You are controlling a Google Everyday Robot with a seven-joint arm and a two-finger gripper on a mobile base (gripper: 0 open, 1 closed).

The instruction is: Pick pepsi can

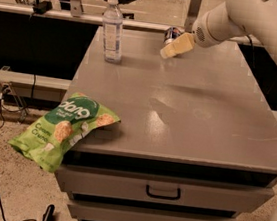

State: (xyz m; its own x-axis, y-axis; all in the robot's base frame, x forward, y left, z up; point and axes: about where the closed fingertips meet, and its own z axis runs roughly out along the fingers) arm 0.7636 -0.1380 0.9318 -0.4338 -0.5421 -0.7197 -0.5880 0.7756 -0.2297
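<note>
The pepsi can (172, 34) is a small dark-blue can with a silver top, lying on its side near the far edge of the grey cabinet top (180, 102). My gripper (175, 46), with pale yellowish fingers, hangs from the white arm (260, 21) coming in from the upper right. It sits just in front of the can and covers the can's lower part. Whether it touches the can does not show.
A clear water bottle (112, 29) with a white cap stands at the far left of the top. A green snack bag (63, 128) hangs over the front left corner. Drawers (163, 191) face me below. Cables (8, 101) lie on the floor at left.
</note>
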